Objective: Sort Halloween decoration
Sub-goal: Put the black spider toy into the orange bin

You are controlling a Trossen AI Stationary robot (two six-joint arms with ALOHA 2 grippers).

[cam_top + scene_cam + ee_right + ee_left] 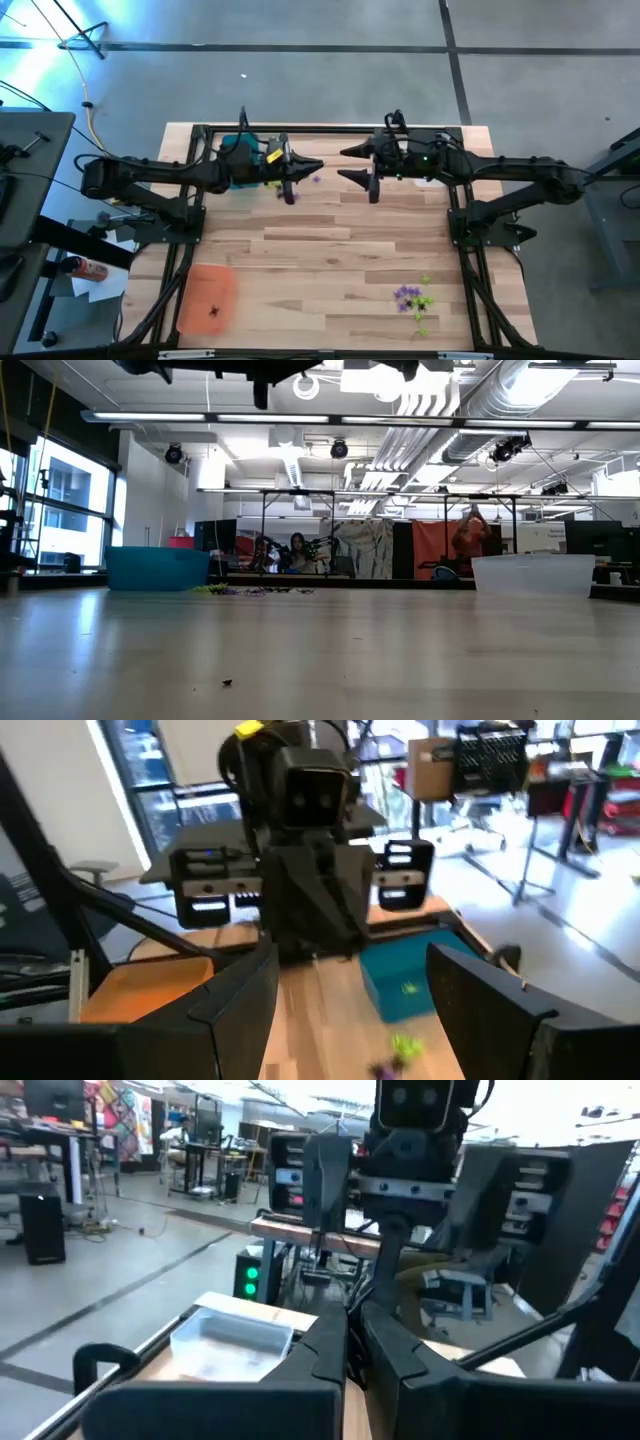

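The Halloween decoration is tiny spiky trinkets. A purple and lime green pile [413, 298] lies on the table near the front right. A few loose ones [400, 1047] lie beside the teal tray [410, 985], one green one [408, 987] lies inside it, and a dark one [213, 308] lies in the orange tray [205, 297]. My left gripper [312, 170] hangs shut, high over the table's far middle, pointing level; I see nothing between its fingers [335, 1342]. My right gripper [347, 165] faces it tip to tip, open and empty.
A clear tray [232, 1335] stands at the far right under my right arm, also in the low view [535, 573]. The teal tray [155, 568] stands at the far left under my left arm. Black frame rails [470, 270] run along the table's sides. People show in the room beyond.
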